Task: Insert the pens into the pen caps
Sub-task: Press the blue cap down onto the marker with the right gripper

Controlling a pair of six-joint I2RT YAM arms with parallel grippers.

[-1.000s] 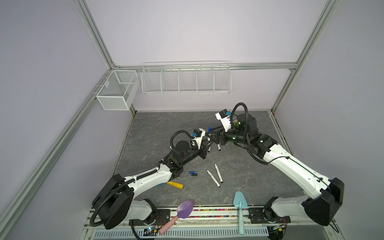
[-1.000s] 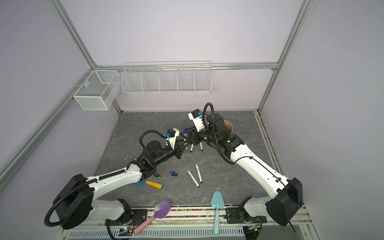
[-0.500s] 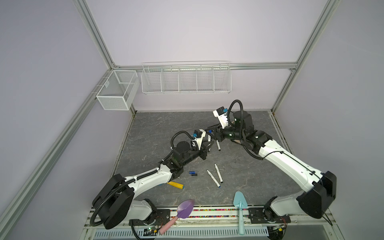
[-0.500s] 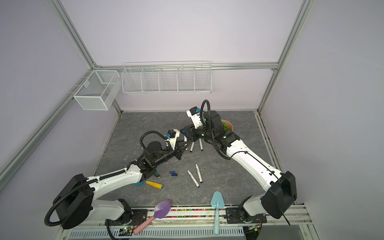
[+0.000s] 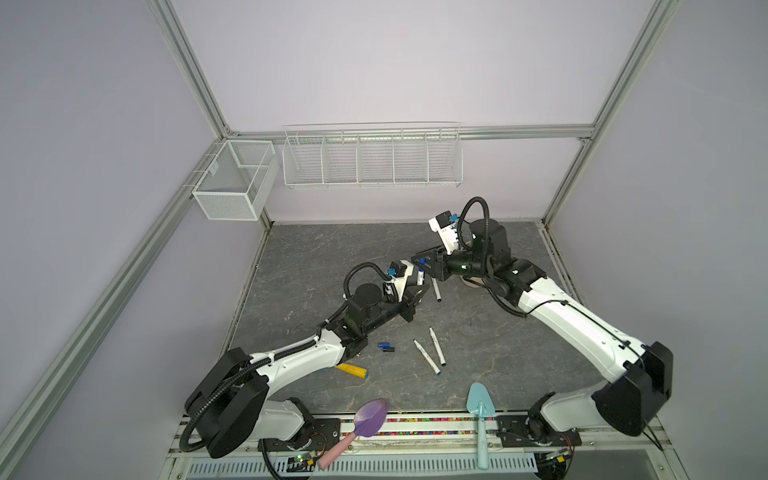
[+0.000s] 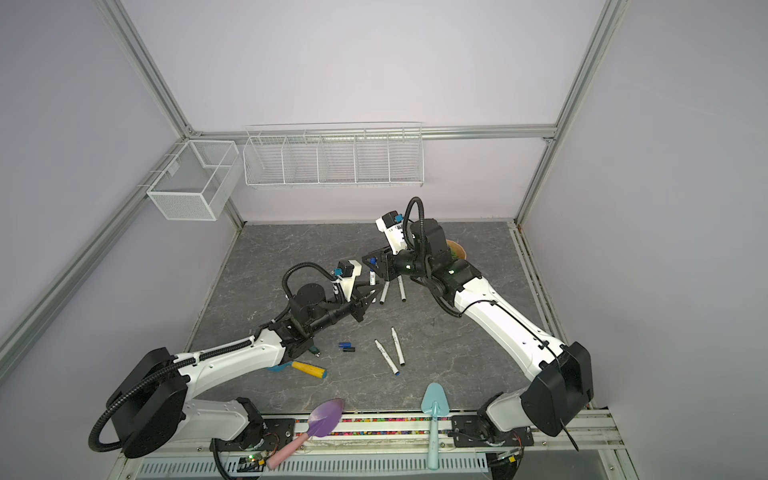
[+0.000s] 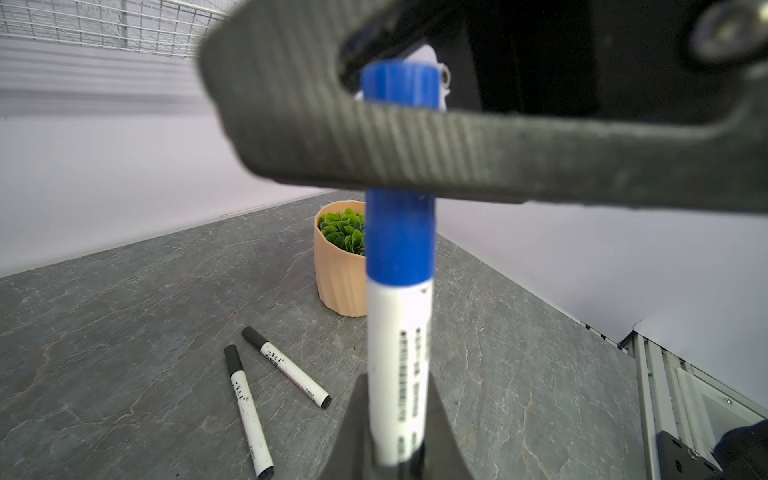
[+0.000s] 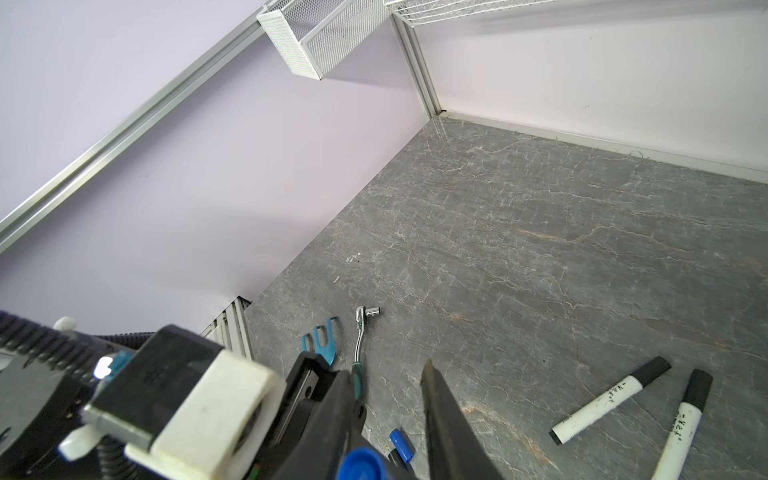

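Note:
My left gripper [image 7: 397, 378] [image 5: 419, 291] is shut on a white pen [image 7: 399, 374] [image 6: 372, 279] and holds it upright above the middle of the floor. A blue pen cap [image 7: 400, 232] [image 8: 360, 464] sits on its upper end. My right gripper [image 8: 386, 370] [image 5: 424, 263] reaches in from the right with narrowed jaws on either side of that cap, and a gap shows on one side. Two black-capped pens [image 7: 249, 409] [image 7: 286, 368] lie just beyond. Nearer the front lie two uncapped pens [image 5: 426, 358] [image 5: 436, 347], a loose blue cap [image 5: 384, 345] and a black cap [image 5: 388, 350].
A peach pot with a green plant [image 7: 338, 270] stands behind my right wrist. A ratchet wrench [image 8: 361, 332] and a yellow-handled teal forked tool [image 8: 320, 338] lie under my left arm. A purple scoop [image 5: 370, 419] and teal trowel [image 5: 478, 405] rest at the front rail.
My right gripper has moved left up to the pen held by my left gripper, and its jaws have narrowed around the blue cap. The left arm has stayed still.

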